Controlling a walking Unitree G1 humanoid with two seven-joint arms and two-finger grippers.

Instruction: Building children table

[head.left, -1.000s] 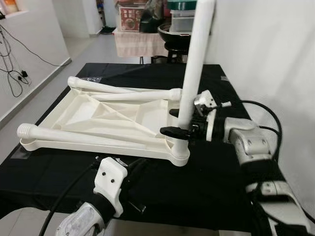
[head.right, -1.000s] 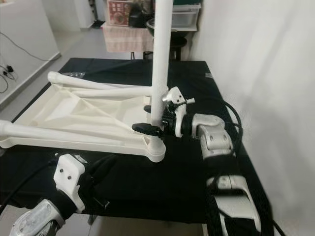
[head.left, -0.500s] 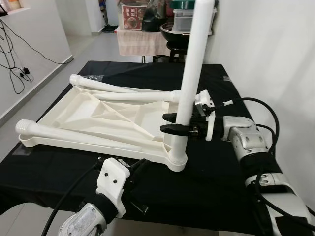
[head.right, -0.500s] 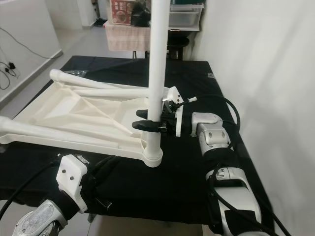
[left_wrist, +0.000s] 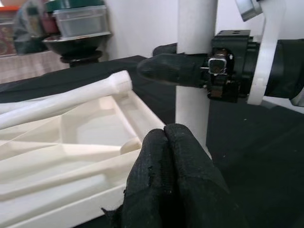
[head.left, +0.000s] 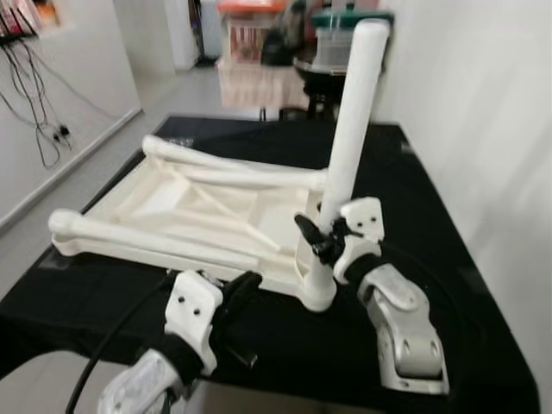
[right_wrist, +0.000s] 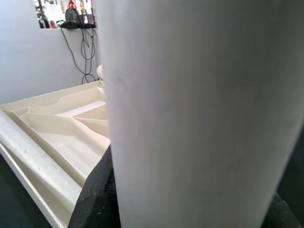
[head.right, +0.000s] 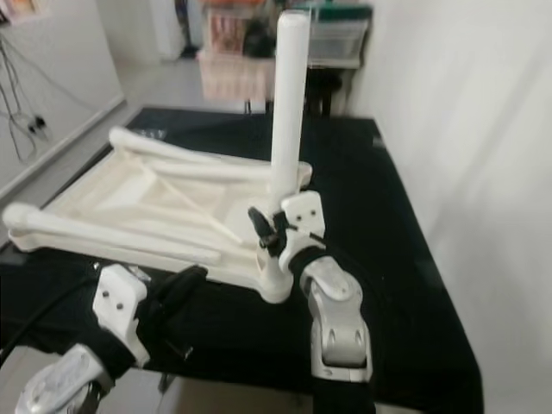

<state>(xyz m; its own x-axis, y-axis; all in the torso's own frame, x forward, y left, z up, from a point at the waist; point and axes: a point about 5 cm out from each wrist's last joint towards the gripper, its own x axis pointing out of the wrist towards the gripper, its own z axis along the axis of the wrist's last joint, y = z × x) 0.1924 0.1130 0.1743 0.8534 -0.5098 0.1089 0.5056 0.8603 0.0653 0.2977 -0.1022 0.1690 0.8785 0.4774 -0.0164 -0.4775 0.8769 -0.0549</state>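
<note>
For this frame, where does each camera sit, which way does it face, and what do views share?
Left and right eye views: on the head, looking down at the upturned tabletop on the black table; both arms show.
Left wrist view: along the left gripper, jaws shut, toward the upright leg.
Right wrist view: pressed against that leg, jaws clamping it.
Shared: the leg and the right gripper on it.

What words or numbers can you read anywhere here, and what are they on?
None can be read.
The boxes and bins at the back of the room may carry print, but they are too blurred to read.
The white table leg, the upturned table top and the right gripper show no writing.
</note>
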